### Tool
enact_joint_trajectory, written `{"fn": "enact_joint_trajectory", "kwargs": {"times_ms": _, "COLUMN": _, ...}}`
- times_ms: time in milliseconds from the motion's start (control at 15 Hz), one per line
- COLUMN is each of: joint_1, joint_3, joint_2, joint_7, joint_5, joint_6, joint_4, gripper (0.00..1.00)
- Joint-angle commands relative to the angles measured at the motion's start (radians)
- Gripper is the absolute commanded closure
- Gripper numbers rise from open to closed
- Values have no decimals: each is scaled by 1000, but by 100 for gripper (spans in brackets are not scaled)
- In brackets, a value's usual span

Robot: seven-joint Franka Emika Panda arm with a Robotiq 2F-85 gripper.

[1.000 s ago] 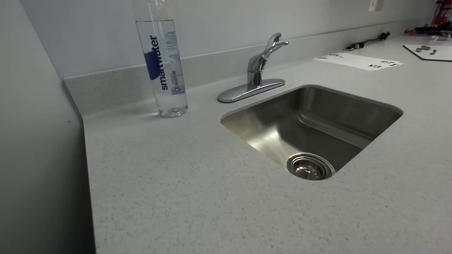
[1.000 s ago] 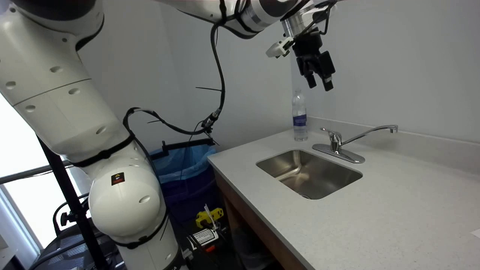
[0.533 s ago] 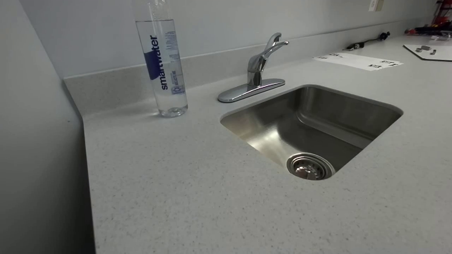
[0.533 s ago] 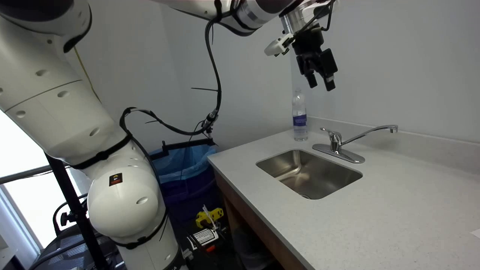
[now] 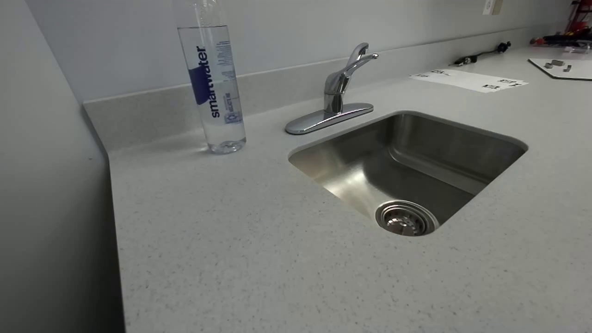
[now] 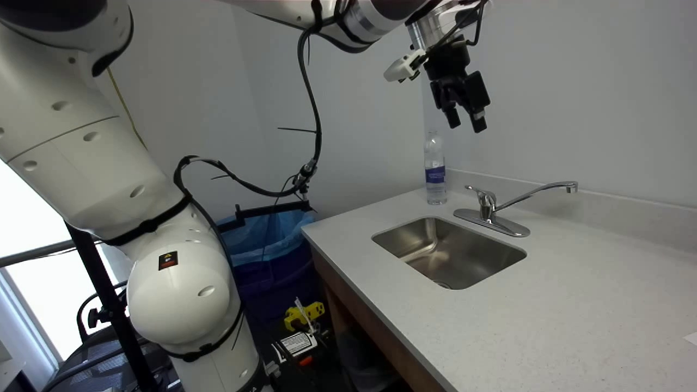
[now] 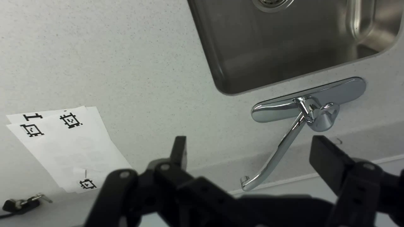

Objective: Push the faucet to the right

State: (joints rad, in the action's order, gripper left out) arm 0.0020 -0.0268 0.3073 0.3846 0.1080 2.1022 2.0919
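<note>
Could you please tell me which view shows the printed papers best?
The wrist view: the papers appear large, from above, their black patterns sharpest. In an exterior view they look small and foreshortened; in an exterior view only a white corner shows, possibly theirs.

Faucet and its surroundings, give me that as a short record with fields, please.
Faucet: shiny metal, between sink and wall
Spout: angled toward the wall, not over the sink
Gripper: open, above the counter, not touching the faucet
Bottle: clear, blue label, upright on the counter
Papers: white with black printed marks, on the counter
</note>
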Motion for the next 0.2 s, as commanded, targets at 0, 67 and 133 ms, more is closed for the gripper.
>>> {"fn": "enact_joint_trajectory", "kwargs": {"times_ms": 0, "joint_1": -28, "joint_3": 24, "joint_2": -1, "joint_7": -8, "joint_5": -10, "joint_6": -2, "joint_4": -3, "gripper": 0}}
{"fn": "enact_joint_trajectory", "kwargs": {"times_ms": 67, "joint_1": -28, "joint_3": 24, "joint_2": -1, "joint_7": -8, "joint_5": -10, "joint_6": -2, "joint_4": -3, "gripper": 0}}
{"fn": "enact_joint_trajectory", "kwargs": {"times_ms": 133, "joint_1": -28, "joint_3": 24, "joint_2": -1, "joint_7": -8, "joint_5": -10, "joint_6": -2, "joint_4": -3, "gripper": 0}}
